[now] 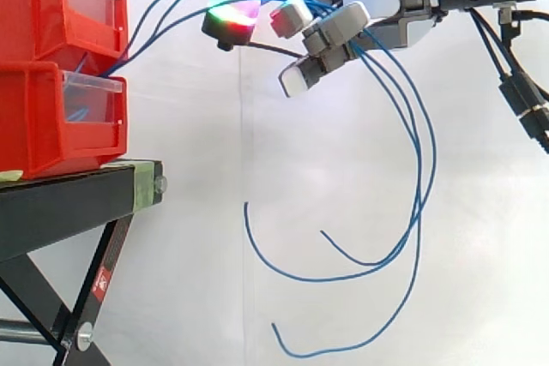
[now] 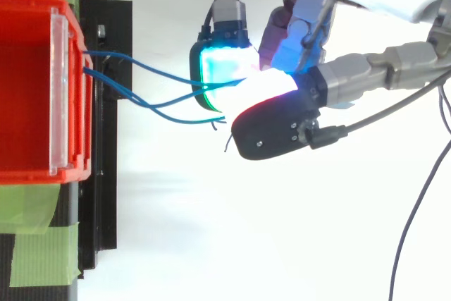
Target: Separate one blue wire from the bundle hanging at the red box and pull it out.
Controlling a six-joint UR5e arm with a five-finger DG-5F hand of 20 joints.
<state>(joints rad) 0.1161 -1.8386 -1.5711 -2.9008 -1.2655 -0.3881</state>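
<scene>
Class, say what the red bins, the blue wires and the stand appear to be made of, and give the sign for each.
Bins: likely moulded plastic, glossy even red, with clear front panels. Wires: probably plastic-sheathed, smooth blue, hanging in springy curves. Stand: seemingly metal, matt black flat bars joined by bolts.

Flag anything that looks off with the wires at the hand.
The hand is curled round several blue wires, not one. The strands run from the red bin through its fingers, and three loose ends dangle below together. None looks separated yet.
</scene>
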